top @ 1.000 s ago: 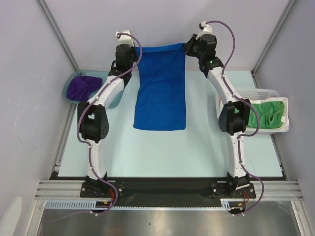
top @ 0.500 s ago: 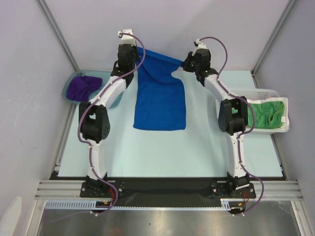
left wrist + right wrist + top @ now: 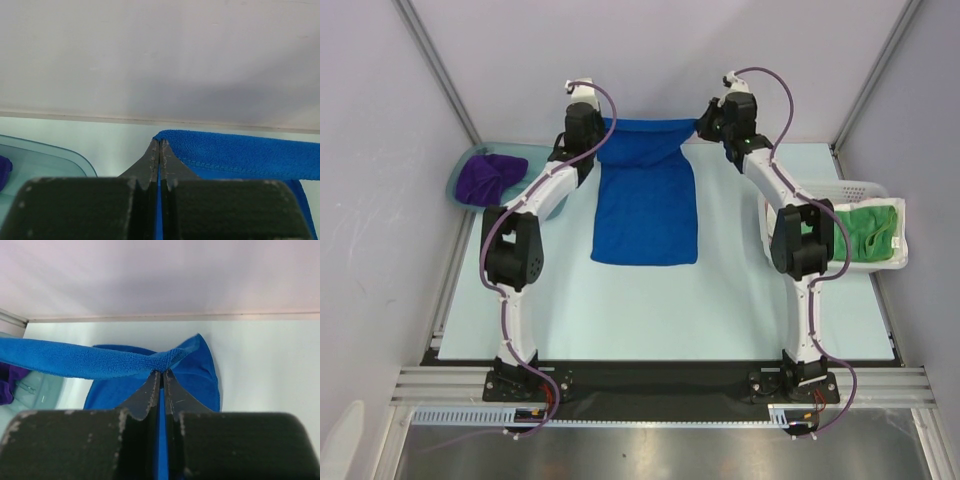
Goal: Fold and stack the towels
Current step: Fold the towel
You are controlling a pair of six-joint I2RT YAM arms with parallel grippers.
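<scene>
A blue towel [image 3: 646, 205] lies lengthwise on the middle of the table, its far edge lifted off the surface. My left gripper [image 3: 603, 127] is shut on the towel's far left corner [image 3: 165, 136]. My right gripper [image 3: 699, 126] is shut on the far right corner [image 3: 167, 360]. The lifted edge is stretched nearly straight between the two grippers near the back wall. In the left wrist view the hem [image 3: 240, 152] runs off to the right. In the right wrist view it [image 3: 65, 360] runs off to the left.
A teal bin [image 3: 542, 195] at the far left holds a purple towel [image 3: 485, 175]. A white basket [image 3: 850, 190] at the right edge holds a green towel [image 3: 865, 232]. The back wall stands close behind both grippers.
The right gripper has come down, and the far edge is nearly level again. The left gripper has come down a little. Both stay shut on the towel.
</scene>
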